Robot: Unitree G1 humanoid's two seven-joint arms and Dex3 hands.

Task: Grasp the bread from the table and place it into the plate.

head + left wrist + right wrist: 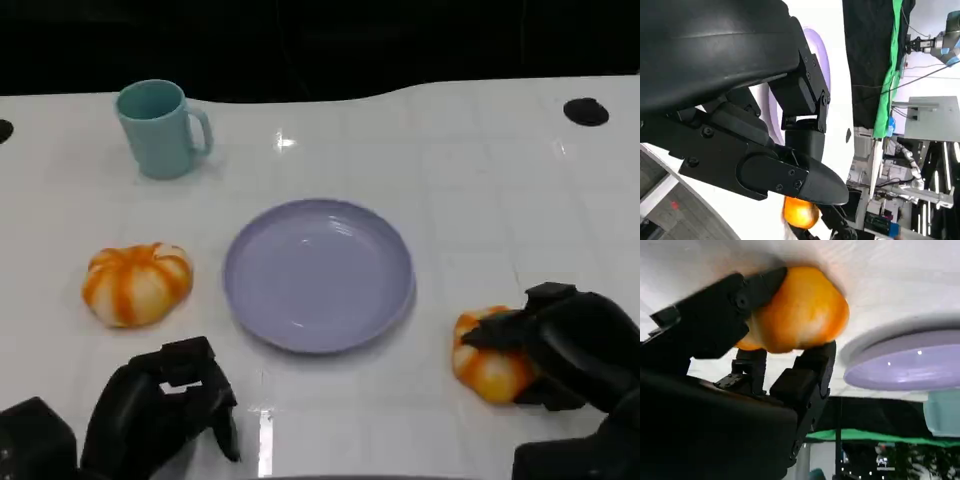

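Observation:
Two orange-and-white bread buns lie on the white table. One bun (137, 283) sits alone, left of the lavender plate (318, 272). The other bun (488, 366) is right of the plate and still on the tabletop; my right hand (570, 345) grips it. In the right wrist view this bun (800, 315) sits between the black fingers (715, 315), with the plate (910, 357) close beyond. My left hand (165, 410) hovers at the near edge below the left bun, fingers curled in on nothing. The left wrist view shows that hand (765, 150) and the far bun (800, 212).
A teal mug (160, 128) stands at the back left, well away from the plate. A small black disc (585, 111) sits on the table at the back right. The table's far edge meets a dark background.

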